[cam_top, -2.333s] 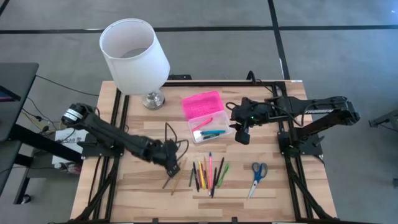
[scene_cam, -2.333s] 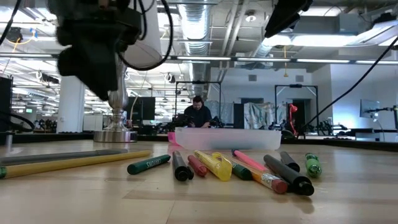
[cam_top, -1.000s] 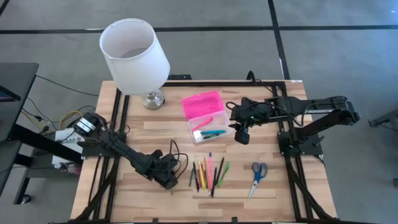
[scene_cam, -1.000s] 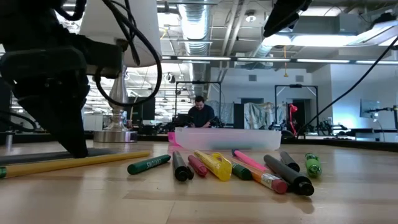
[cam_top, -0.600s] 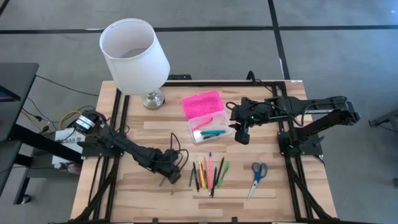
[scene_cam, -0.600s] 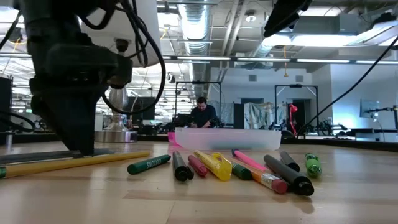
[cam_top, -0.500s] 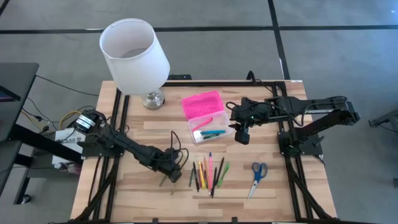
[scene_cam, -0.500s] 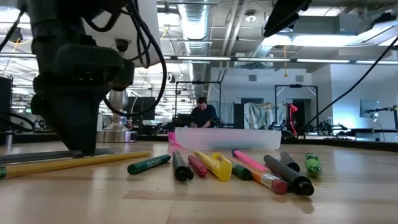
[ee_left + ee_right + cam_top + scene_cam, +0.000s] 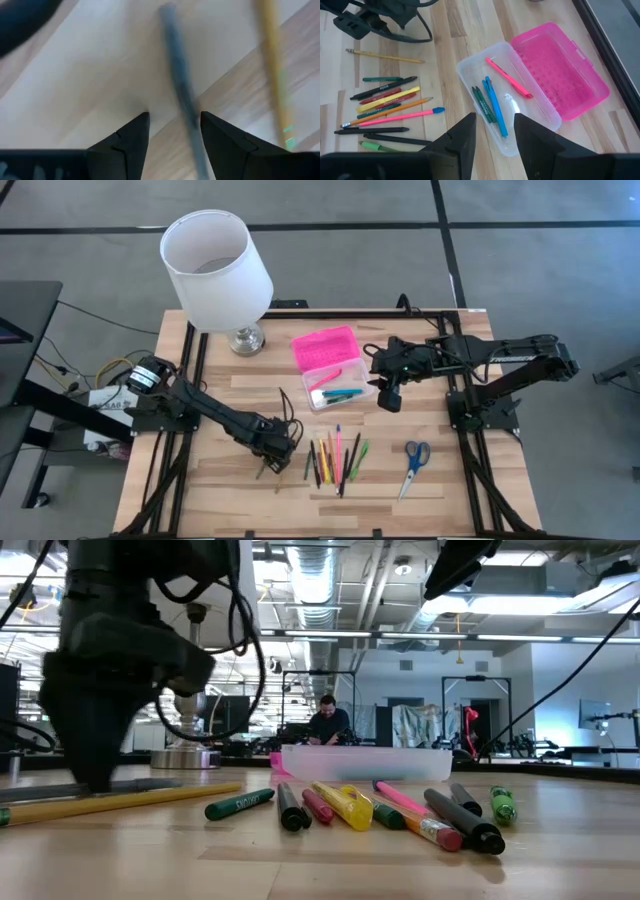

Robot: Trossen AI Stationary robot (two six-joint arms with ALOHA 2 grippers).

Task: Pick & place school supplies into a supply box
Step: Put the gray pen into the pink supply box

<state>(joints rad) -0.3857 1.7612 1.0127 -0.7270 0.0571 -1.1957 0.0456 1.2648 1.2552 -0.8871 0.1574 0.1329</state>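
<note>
The left claw (image 9: 278,448), lower left of centre in the high view, stands part open, its fingers (image 9: 131,140) straddling a grey pencil (image 9: 180,95) flat on the tabletop (image 9: 230,490), with a yellow pencil (image 9: 273,75) just beside it. To grip well, I judge it should drop until both fingertips reach the wood, centre on the grey pencil alone, then close squarely. The remaining pens (image 9: 335,455) lie right of it, scissors (image 9: 414,460) farther right. The supply box (image 9: 335,365) sits open above centre, some pens inside. The right claw (image 9: 389,398) waits beside it, spread and empty.
</note>
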